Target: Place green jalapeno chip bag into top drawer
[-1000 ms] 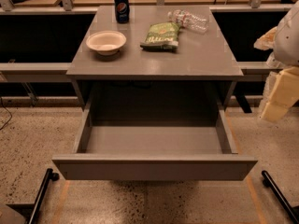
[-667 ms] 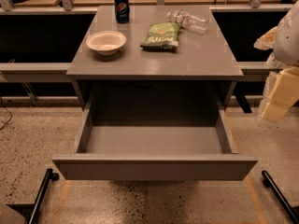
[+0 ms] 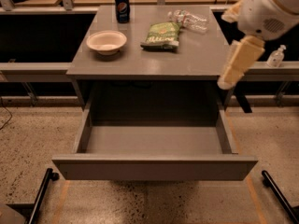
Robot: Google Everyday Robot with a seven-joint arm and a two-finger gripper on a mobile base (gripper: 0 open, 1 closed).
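One precondition is met: the drawer (image 3: 154, 168) stands pulled out in front of the bench (image 3: 187, 64). Its front panel is well forward of the front edge, and nothing shows inside it. No opening step is judged to remain.

Zero progress shows on the bag (image 3: 161, 35) itself. It lies flat on the bench top, toward the back edge and slightly right of centre. It is not lifted and the pincer is not touching it.

- A bottle (image 3: 189, 20) lies on its side just beside the bag, toward the back right corner. Whether the two touch cannot be determined.
- A bowl (image 3: 106, 41) sits left of the bag, nearer the left edge and apart from it.
- A can (image 3: 122, 7) stands upright at the back edge, left of centre.

The pincer (image 3: 237, 64) hangs at the right edge of the bench, near the front right corner and well apart from the bag. Nothing is seen in its grasp. It is fully open.

All handling of the bag is judged to be left:

1. Bring the pincer over the bench to the bag, keeping clear of the bottle.
2. Grasp the bag and lift it off the bench.
3. Carry it forward past the front edge, over the drawer.
4. Lower it into the drawer and let go.
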